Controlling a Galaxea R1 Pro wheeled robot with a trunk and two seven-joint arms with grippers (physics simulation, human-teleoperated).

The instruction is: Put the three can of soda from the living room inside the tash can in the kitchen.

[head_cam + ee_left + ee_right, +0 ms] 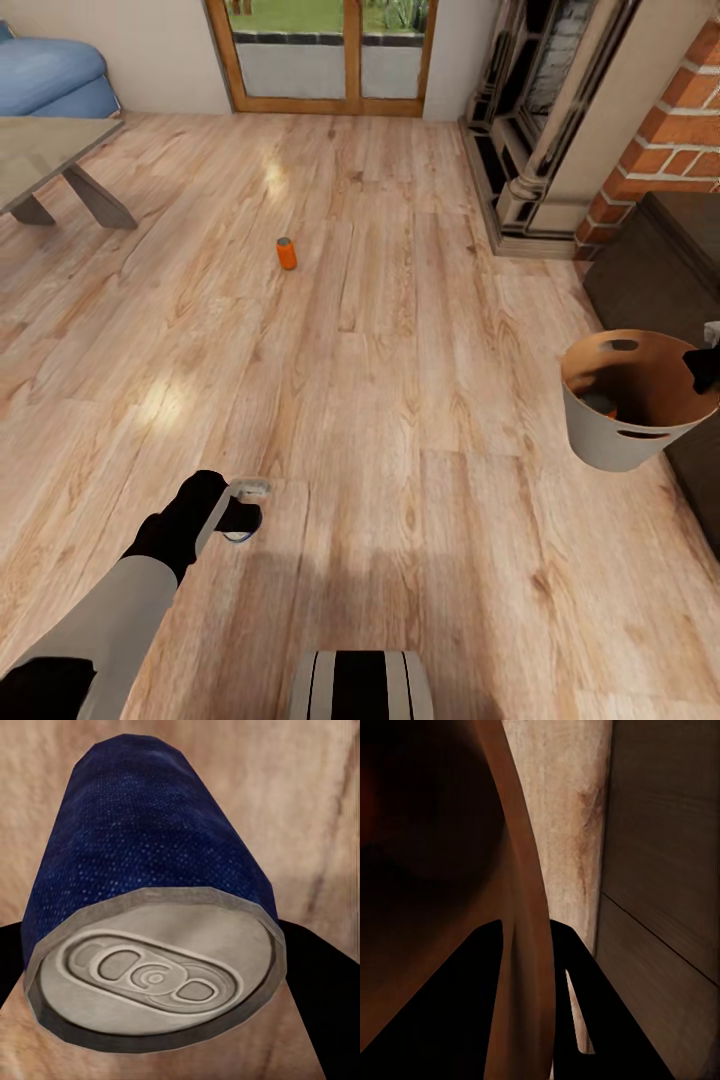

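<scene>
Head view, living room: warm wood plank floor (400,400); at 12 o'clock, wood-framed glass doors (330,55); at 10 o'clock, a blue sofa (50,75) and, just below it, a glass-topped low bench (45,150) on dark angled legs; at 2 o'clock, a red brick fireplace (680,120) with a dark ornate surround.

An orange cylindrical soda can with a silver-grey top (287,253) stands upright on the floor at about 11 o'clock from centre, well apart from both arms.

The left claw (243,512), at 7 o'clock, is closed on a dark blue soda can with a silver-grey top (150,877); in the left wrist view the black fingers (322,997) flank the can on both sides and its pull-tab end faces the camera, over wood floor.

The off-white round tapered trash bucket with brown interior and oval handle slot (610,440) sits at 3 o'clock beside a dark cabinet (670,270); a can lies inside it, part orange (603,405). The right claw (705,368) is at the bucket's rim; in the right wrist view its two black fingers (592,1012) straddle the thin brown rim (525,967), closed on it.
</scene>
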